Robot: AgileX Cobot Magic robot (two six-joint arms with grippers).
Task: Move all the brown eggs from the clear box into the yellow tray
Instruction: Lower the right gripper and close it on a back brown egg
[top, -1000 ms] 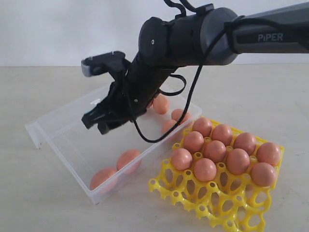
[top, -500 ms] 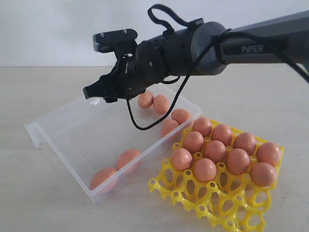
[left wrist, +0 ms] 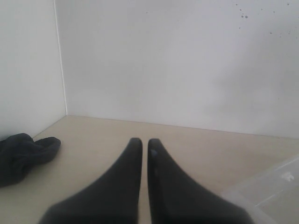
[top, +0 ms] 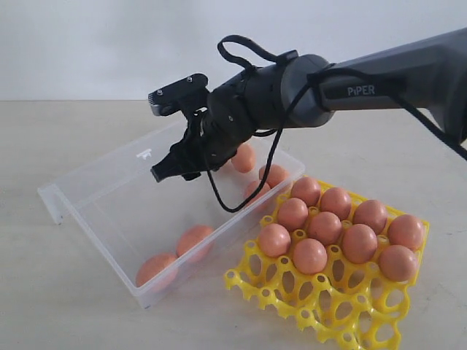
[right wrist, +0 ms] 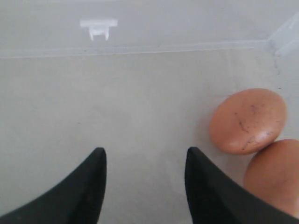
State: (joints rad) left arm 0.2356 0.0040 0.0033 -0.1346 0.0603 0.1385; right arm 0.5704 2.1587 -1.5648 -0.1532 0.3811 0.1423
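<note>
My right gripper (top: 168,174) hangs open and empty over the middle of the clear box (top: 95,191). In the right wrist view its jaws (right wrist: 145,151) frame bare box floor, with two brown eggs (right wrist: 247,120) lying off to one side. The exterior view shows two eggs (top: 194,240) at the box's near end and three (top: 273,174) at its far end, partly behind the arm. The yellow tray (top: 314,295) beside the box holds several eggs (top: 325,226) in its rear cups. My left gripper (left wrist: 141,141) is shut and empty, away from the box.
The tray's front cups (top: 350,313) are open lattice. A dark cloth (left wrist: 23,154) lies on the table near a wall corner in the left wrist view, and a corner of the clear box (left wrist: 271,186) shows there. A black cable loops off the right arm (top: 241,55).
The right gripper rose out of the box, then came down again a little nearer the far-end eggs, its wrist turned. Jaws stayed open. No egg has moved.
</note>
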